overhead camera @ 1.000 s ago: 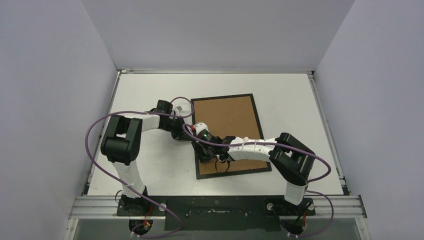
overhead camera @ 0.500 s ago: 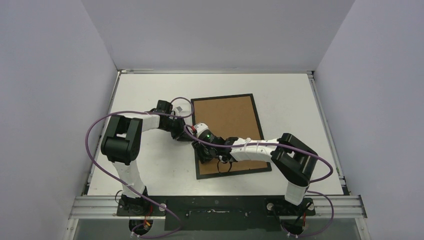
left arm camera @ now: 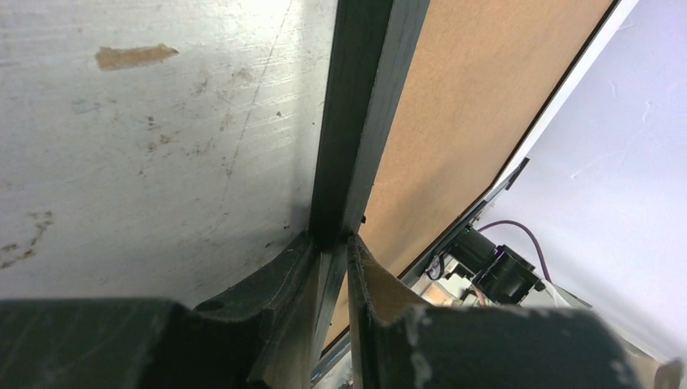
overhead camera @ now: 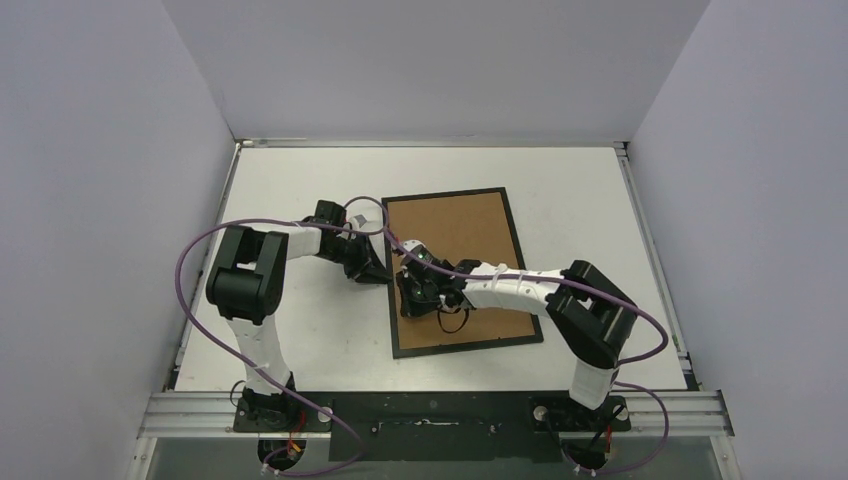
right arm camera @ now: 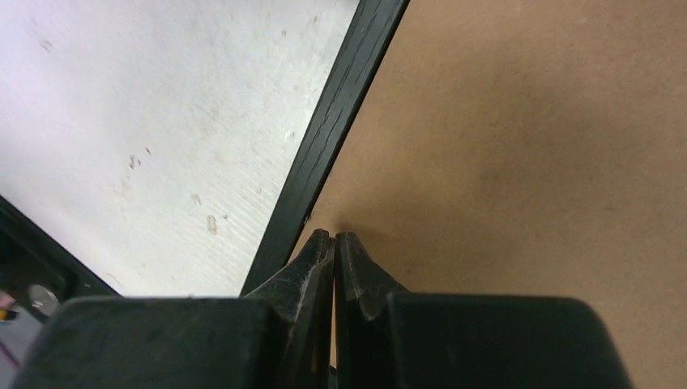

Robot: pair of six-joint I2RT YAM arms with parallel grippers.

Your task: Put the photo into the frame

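Observation:
The thin black frame (overhead camera: 470,346) lies flat on the table with its brown backing (overhead camera: 455,235) facing up. The photo is hidden from every view. My left gripper (overhead camera: 383,270) sits low at the frame's left rail (left arm camera: 364,105). In the left wrist view the left gripper (left arm camera: 330,241) has one finger on each side of that rail, slightly open. My right gripper (overhead camera: 412,300) is over the frame's left part. Close up, the right gripper (right arm camera: 334,235) is shut and empty, its tips touching the backing (right arm camera: 526,146) just inside the rail (right arm camera: 340,105).
The white table (overhead camera: 300,330) is scuffed and carries a small brown scrap (left arm camera: 134,55) left of the frame. Grey walls enclose the table on three sides. Purple cables (overhead camera: 200,255) loop from both arms, and the two arms meet close together at the frame's left edge.
My right gripper has closed and turned a little at the frame's left side. The left gripper stays at the rail. The frame has not moved.

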